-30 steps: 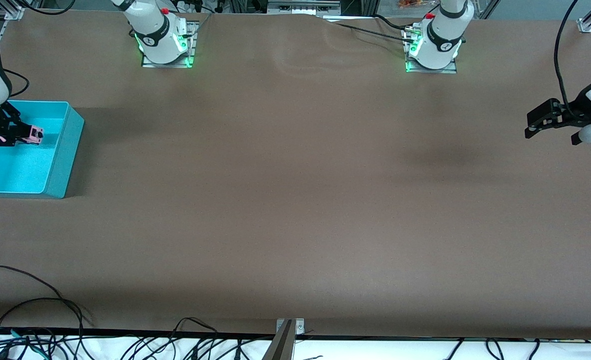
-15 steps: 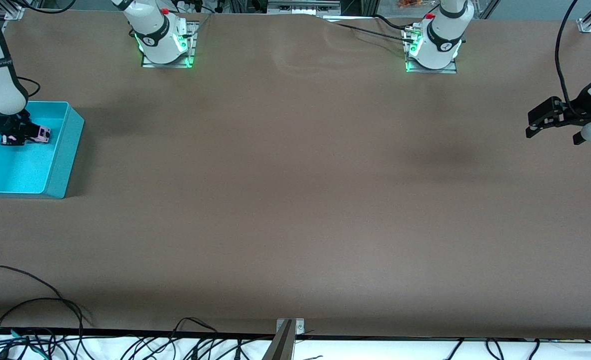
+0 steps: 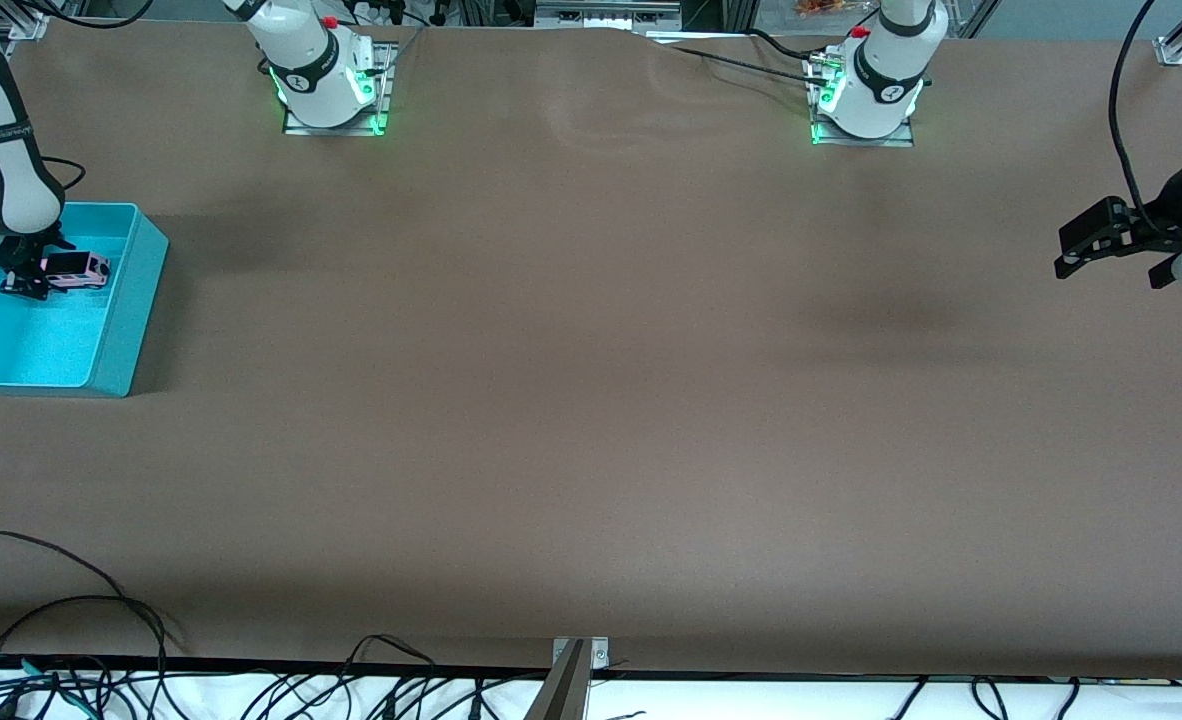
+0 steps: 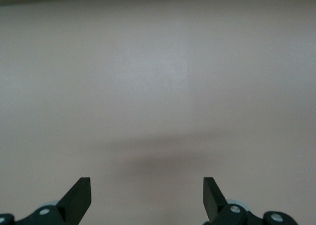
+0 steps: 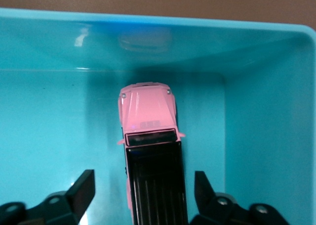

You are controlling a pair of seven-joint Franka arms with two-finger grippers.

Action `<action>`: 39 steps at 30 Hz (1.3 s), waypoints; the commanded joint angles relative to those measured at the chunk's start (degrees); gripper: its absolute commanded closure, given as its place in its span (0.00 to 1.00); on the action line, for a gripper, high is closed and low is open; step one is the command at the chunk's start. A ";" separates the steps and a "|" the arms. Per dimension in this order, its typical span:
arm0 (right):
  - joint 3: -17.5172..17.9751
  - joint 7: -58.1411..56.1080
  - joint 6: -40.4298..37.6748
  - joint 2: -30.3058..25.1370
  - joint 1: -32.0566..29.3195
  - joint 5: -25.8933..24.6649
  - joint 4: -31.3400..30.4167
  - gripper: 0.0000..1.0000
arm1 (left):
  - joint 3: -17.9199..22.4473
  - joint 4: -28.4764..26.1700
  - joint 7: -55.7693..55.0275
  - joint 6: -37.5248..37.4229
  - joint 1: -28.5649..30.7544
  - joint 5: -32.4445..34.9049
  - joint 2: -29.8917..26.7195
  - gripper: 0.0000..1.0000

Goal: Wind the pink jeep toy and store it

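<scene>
Two robot arms share a wide brown table (image 3: 591, 400), most of it bare. Along the edge nearest the front camera run loose black cables (image 3: 71, 640).

Farther up the table, at the right arm's end, sits a turquoise bin (image 3: 111, 350). The pink jeep toy (image 3: 77, 270) now rests on the bin's floor, on its wheels, close to the wall farthest from the camera. A second ago it hung in the air over the bin, pinched in the right gripper (image 3: 26, 283); half a second ago it was lower but still pinched. Now the right gripper's two black fingers (image 5: 84, 188) stand parted on either side of the jeep's black rear section, with turquoise floor showing in the gaps, so they no longer touch it. In the right wrist view the jeep (image 5: 150, 151) points its pink hood toward the bin's wall, with a corner of the bin nearby.

At the left arm's end of the table, the left gripper (image 3: 1086, 240) hangs over bare table, fingers spread wide and holding nothing. It has barely shifted over the last second and appears to be waiting. Its wrist view shows only brown surface between its fingertips (image 4: 79, 195).

Judged from this, the jeep has just been released into the bin, so the storing step looks nearly complete. What likely remains is for the right gripper to lift clear without nudging the toy. Whether the jeep was wound cannot be told.
</scene>
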 commanded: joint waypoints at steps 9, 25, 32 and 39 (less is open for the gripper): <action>0.96 -6.45 -10.44 -8.30 -0.06 -0.17 2.55 0.00 | -0.98 1.80 -5.33 -1.87 -0.29 0.71 0.70 0.00; 11.06 -8.30 -37.00 -16.74 0.02 -2.89 15.92 0.00 | -1.69 1.80 -5.51 -2.22 0.06 0.63 0.70 0.00; 17.13 -13.04 -42.19 -22.54 0.81 -4.66 17.06 0.00 | -1.42 1.88 -4.46 -2.22 0.59 0.80 0.61 0.00; 21.52 -20.85 -44.04 -26.59 2.92 -4.66 17.06 0.00 | -1.60 1.97 -4.63 -2.40 0.59 1.33 0.17 0.00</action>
